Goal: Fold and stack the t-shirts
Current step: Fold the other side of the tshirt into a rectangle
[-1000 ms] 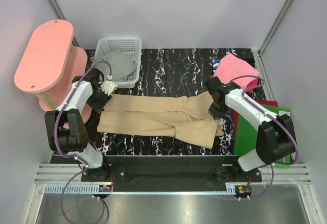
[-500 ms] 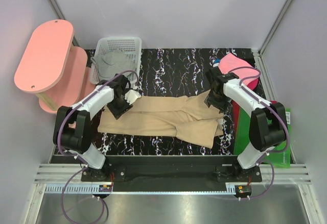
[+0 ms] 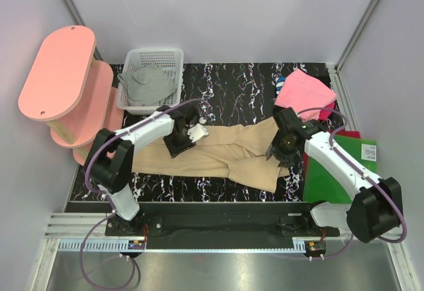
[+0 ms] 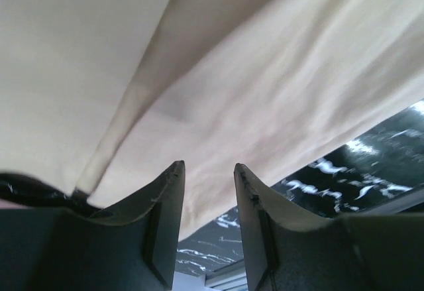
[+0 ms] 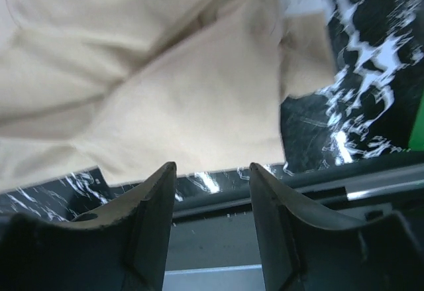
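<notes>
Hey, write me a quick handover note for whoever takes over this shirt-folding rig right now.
Left gripper: open, empty, over the tan t-shirt.
Right gripper: open, empty, at that shirt's right end.
The tan t-shirt lies in a long, partly folded band across the table. The grey t-shirt sits crumpled in the white basket. The pink t-shirt lies near the far right corner.
Done: first folds on the tan, it seems.
Left: finish it, fold grey and pink, stack all three.

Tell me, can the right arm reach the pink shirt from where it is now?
Probably yes. The pink shirt lies just beyond the right gripper, whose jaws stand open and empty, with nothing between them.
</notes>
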Controlling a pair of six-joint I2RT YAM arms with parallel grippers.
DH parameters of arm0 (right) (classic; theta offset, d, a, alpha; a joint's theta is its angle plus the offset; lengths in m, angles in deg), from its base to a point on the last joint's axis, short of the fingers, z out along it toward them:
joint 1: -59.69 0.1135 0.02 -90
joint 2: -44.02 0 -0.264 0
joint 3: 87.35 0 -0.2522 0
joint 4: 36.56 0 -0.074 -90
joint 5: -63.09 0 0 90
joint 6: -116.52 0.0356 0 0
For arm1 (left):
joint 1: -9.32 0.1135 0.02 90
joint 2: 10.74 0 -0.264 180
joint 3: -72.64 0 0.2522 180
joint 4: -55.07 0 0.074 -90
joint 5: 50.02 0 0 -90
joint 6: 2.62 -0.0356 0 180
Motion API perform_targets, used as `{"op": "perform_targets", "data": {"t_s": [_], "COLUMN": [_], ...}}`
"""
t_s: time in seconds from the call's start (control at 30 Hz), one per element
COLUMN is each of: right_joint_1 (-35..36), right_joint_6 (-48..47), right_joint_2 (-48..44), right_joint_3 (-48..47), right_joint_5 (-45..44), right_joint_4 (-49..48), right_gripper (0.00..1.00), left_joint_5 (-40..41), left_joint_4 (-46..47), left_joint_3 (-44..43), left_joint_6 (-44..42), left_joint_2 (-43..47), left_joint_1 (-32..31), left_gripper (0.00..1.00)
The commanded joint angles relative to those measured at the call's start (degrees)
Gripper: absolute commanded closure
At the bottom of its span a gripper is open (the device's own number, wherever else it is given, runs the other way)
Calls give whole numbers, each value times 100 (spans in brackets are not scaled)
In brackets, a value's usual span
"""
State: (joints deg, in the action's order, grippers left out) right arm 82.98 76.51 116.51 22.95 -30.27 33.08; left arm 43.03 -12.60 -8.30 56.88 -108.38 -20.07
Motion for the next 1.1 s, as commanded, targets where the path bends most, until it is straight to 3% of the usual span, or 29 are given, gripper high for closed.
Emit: {"op": "perform_targets", "data": {"t_s": [0.0,0.07,0.23,0.37,0.57,0.83,1.07], "right_joint_1": [824,1212,1345,1336,1249,616,212], "right_joint_6": [466,668,898,819,582,143,-174], "right_joint_2": [20,116,336,564,1504,2287,2524], "right_joint_3": [127,293,470,111,-443,-672,-900], "right_joint_5": [152,-6,-235,-832,-930,-834,-842], "right_joint_4": [90,55,-121,-77,-155,-595,-666], "right_gripper": [44,43,43,41,41,50,52], "left_joint_5": [-50,-137,-243,-629,-858,-613,-709], "left_joint_4": [-5,-128,-243,-426,-480,353,548], "left_joint_3": [-734,-1086,-1657,-2070,-2080,-1404,-1544], "left_joint_6": [255,316,404,519,554,641,721], "left_joint_2": [-509,-798,-1239,-1652,-1732,-1407,-1591], "left_joint_1": [-357,-488,-1007,-1279,-1622,-1492,-858], "left_gripper": [60,61,61,61,61,64,65]}}
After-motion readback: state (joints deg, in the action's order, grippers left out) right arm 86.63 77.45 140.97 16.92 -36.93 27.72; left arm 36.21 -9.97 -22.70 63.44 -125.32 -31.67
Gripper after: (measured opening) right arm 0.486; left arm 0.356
